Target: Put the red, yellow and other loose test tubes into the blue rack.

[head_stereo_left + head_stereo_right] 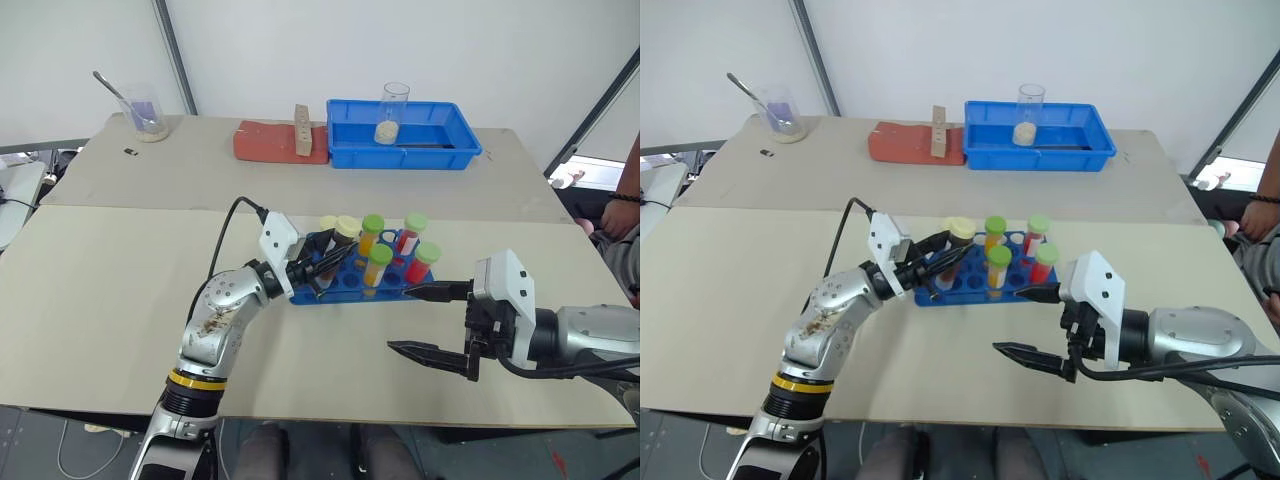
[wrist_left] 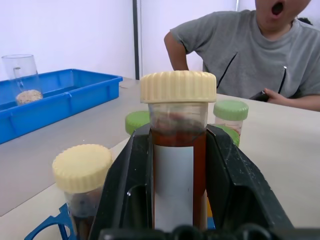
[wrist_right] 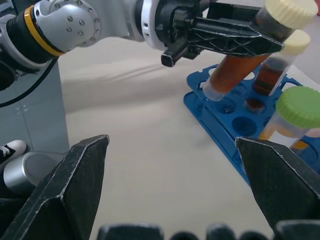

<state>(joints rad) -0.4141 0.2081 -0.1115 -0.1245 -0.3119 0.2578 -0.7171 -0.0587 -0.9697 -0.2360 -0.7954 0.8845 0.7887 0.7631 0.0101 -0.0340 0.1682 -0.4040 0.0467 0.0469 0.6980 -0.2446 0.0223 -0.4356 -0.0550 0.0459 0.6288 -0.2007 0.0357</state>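
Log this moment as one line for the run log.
left end effector: shut on pale-capped tube, tilted over blue rack | right end effector: open, empty, beside rack | tubes already in rack: five

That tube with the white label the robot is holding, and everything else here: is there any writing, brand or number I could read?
No readable text anywhere.
The white label on the held tube in the left pincer: blank on the side that shows.
The blue rack, blue tray and beaker: no markings to be seen.
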